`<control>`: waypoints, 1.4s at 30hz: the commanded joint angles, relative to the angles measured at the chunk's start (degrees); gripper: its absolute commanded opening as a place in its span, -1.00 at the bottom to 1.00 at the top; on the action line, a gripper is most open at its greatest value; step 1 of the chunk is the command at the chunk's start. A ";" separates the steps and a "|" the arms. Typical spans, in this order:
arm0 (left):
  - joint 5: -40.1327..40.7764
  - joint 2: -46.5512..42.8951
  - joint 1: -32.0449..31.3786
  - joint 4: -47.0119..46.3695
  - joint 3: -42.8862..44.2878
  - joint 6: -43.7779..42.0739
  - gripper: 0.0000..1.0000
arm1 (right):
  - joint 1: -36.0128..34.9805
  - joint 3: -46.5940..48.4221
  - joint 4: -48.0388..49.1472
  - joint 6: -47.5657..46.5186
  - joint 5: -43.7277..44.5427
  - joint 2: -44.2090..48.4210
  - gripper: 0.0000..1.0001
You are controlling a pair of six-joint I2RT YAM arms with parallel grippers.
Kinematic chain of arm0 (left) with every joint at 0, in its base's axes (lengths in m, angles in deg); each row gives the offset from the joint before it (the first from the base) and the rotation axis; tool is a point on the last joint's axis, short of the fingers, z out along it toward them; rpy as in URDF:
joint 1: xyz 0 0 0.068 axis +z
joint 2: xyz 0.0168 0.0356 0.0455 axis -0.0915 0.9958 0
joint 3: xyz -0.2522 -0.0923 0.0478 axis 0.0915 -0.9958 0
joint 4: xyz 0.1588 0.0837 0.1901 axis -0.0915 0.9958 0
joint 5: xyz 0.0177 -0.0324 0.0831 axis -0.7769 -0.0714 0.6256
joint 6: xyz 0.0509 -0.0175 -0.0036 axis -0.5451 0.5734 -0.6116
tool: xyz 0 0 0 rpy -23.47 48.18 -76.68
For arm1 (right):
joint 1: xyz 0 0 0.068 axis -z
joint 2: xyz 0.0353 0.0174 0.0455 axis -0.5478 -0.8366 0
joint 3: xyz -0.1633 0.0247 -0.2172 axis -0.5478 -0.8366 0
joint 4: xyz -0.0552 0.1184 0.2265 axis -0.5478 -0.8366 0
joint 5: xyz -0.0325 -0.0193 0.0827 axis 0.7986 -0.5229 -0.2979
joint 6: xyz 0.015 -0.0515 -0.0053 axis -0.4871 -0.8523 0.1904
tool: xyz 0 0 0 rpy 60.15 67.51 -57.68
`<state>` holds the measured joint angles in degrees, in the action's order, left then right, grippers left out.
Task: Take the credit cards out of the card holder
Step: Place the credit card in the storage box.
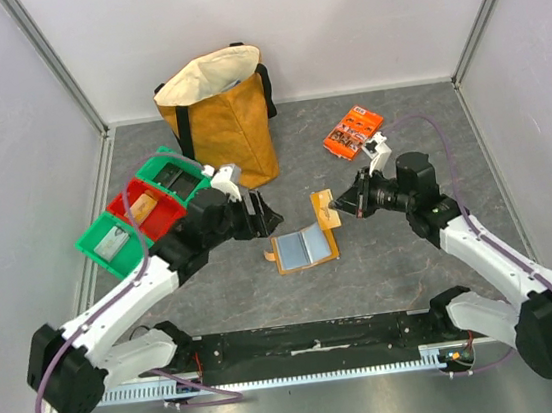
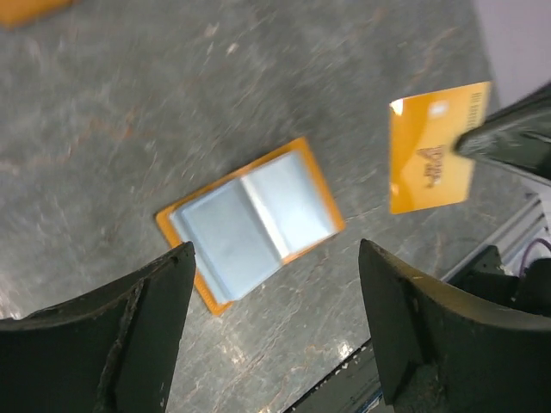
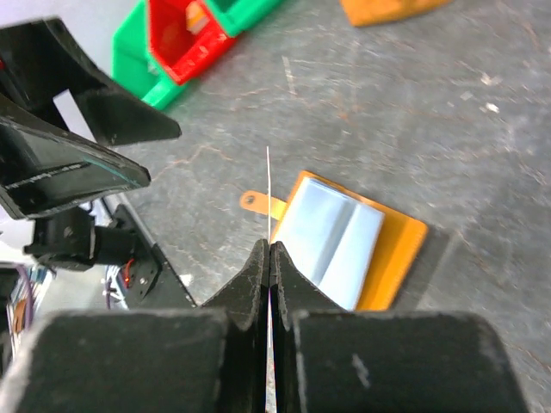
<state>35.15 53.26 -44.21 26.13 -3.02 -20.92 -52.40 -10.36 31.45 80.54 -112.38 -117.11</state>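
We judge the step in hand to be the pulling of one card clear of the holder, with the setting-down yet to come. Starting at the left, the green and red bins [image 1: 141, 211] stand on the worktop [image 1: 416, 280] beside the left arm. The left gripper [image 1: 257, 212] hangs just left of and above the card holder [image 1: 304, 248] with its fingers [image 2: 129, 344] wide apart and nothing between them. The tote bag [image 1: 220, 123] stands behind it, well apart from the work. The card holder lies flat and open on the worktop between the two grippers, its pale blue pockets facing up. We see no card edge showing in those pockets, though a small orange tab pokes out at its left edge and we cannot tell what that is. Just right of and above the holder, an orange credit card [image 2: 429, 151] is lifted off it and apart from it, and the right gripper [image 3: 269, 249] is clamped on one end of it, jaws pressed together on the thin plastic. The bright orange packet [image 1: 353, 132] lies farther back on the right, untouched. Next, we think, the right arm needs to pass the card to the open left gripper. The left gripper would need to come down on the holder to pin it if more cards remain inside.
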 commanded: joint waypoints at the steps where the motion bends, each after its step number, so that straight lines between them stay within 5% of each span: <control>1: -7.64 -6.91 0.37 1.86 5.06 -17.25 0.75 | -2.61 5.53 -3.60 -3.97 -5.21 2.78 -1.00; 11: -31.82 -9.91 0.38 7.05 12.36 -42.66 0.77 | -13.94 14.15 -7.91 -15.65 -11.72 1.82 -1.00; 23: -47.48 -4.30 0.29 17.86 18.95 -54.72 0.47 | -21.42 22.07 -19.25 -30.25 -12.52 -1.70 -1.00; 31: -50.57 0.54 0.38 22.60 21.33 -55.16 0.03 | -22.39 22.77 -20.39 -32.27 -12.78 -2.14 -1.00; 36: -50.30 1.07 0.38 23.57 21.68 -53.94 -0.90 | -22.39 22.68 -20.57 -32.80 -13.04 -2.49 -1.00; 38: -48.64 0.99 0.38 22.79 21.33 -52.45 -0.96 | -22.39 22.51 -20.48 -32.71 -12.61 -2.67 -0.99; 42: -41.18 -1.12 2.21 17.00 17.74 -45.09 -0.97 | -22.31 20.85 -17.59 -30.35 -7.52 -2.06 -0.44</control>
<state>-11.40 54.51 -43.75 48.56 16.22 -72.94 -74.73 9.86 10.92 49.11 -124.01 -119.62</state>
